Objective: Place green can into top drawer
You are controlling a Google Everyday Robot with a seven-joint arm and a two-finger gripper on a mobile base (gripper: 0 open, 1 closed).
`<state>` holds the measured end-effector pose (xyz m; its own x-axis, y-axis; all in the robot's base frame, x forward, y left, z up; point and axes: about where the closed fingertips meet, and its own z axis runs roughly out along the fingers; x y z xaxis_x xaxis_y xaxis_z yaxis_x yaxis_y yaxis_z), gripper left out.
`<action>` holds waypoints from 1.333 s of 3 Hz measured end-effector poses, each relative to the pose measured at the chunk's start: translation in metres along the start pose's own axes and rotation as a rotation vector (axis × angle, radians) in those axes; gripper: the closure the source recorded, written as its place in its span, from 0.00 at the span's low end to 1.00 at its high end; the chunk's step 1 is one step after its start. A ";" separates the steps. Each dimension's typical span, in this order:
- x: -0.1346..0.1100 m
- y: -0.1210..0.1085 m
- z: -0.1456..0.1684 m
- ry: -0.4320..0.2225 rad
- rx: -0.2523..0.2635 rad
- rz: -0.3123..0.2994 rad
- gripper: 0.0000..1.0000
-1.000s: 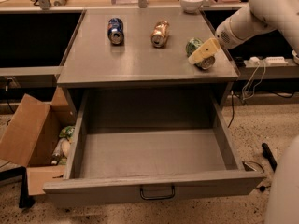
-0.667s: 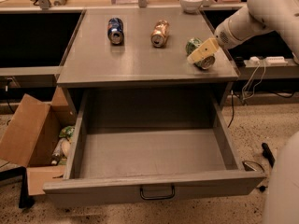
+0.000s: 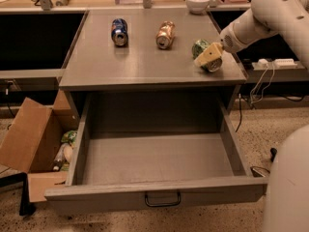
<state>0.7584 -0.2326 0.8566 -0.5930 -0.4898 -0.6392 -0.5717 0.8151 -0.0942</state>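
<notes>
The green can (image 3: 201, 48) lies on its side near the right front corner of the grey cabinet top (image 3: 145, 62). My gripper (image 3: 210, 58) is right at the can and over its near silver end, reaching in from the right on the white arm (image 3: 260, 18). The can rests on the surface. The top drawer (image 3: 154, 158) is pulled wide open below, with its flat front panel and small dark handle (image 3: 162, 199) towards me, and nothing lies inside it.
A blue can (image 3: 119, 32) and a copper-orange can (image 3: 165, 34) lie on the cabinet top to the left of the green can. A white bowl (image 3: 198, 2) stands behind. An open cardboard box (image 3: 34, 144) with items sits on the floor at the left. Cables hang at the right.
</notes>
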 end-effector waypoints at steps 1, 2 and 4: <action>0.000 0.003 0.007 0.019 -0.013 -0.007 0.49; -0.001 0.005 0.010 0.028 -0.020 -0.018 0.73; -0.012 0.013 -0.004 -0.018 -0.042 -0.083 1.00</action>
<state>0.7557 -0.2175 0.8658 -0.5327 -0.5491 -0.6441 -0.6417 0.7582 -0.1157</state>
